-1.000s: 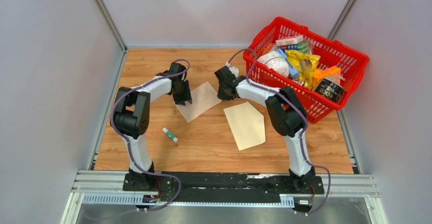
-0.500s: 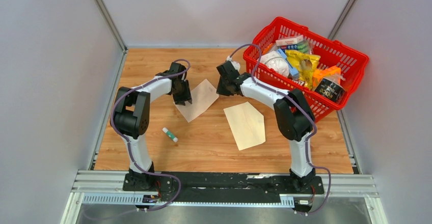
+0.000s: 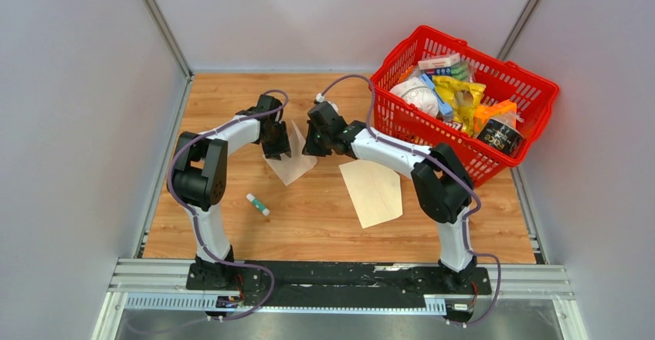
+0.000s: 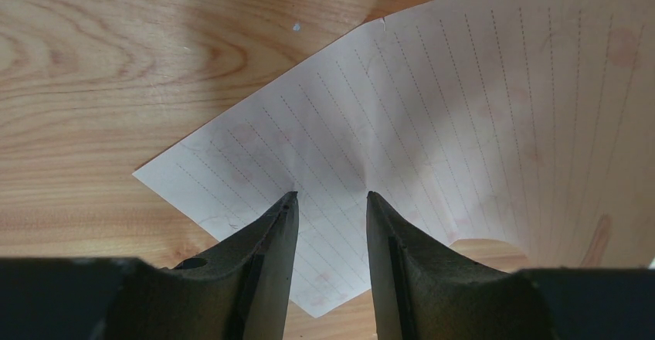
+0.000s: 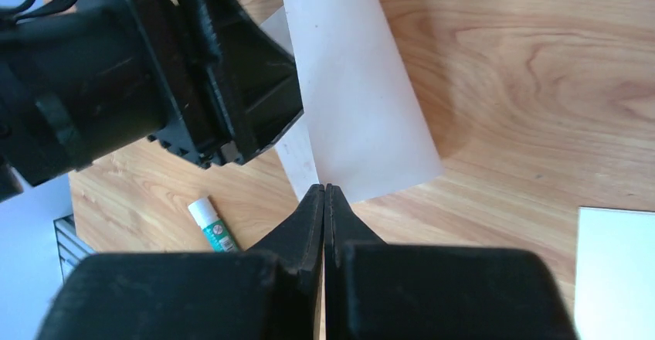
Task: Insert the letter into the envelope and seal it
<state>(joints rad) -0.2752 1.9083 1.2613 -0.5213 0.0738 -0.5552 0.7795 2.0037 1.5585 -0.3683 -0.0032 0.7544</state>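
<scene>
Since a second ago the right arm has swung left across the desk (image 3: 324, 224). Its tool (image 3: 311, 148) now stands just beside the left tool (image 3: 276, 153), where before the two were well apart. The letter (image 3: 293, 168) showed as a broad diamond then. From above it is now a narrow strip, its right part lifted off the wood and bowed over.

The right tool's jaws are pressed fully together on an edge of the letter. The left tool's jaws stand partly apart with their tips resting on the sheet's near left part (faint ruled lines show there in the wrist view).

The desk is pale wood grain, walled by plain grey panels. A red basket (image 3: 510, 77) full of packets sits at the far right, and a glue stick (image 3: 258, 205) lies near the left arm.

The letter lies between the two tools, its flat corner pointing towards the arm bases. The envelope (image 3: 375, 192) lies flat to its right, apart from it. Its long axis runs near to far, leaning left at the far end.
</scene>
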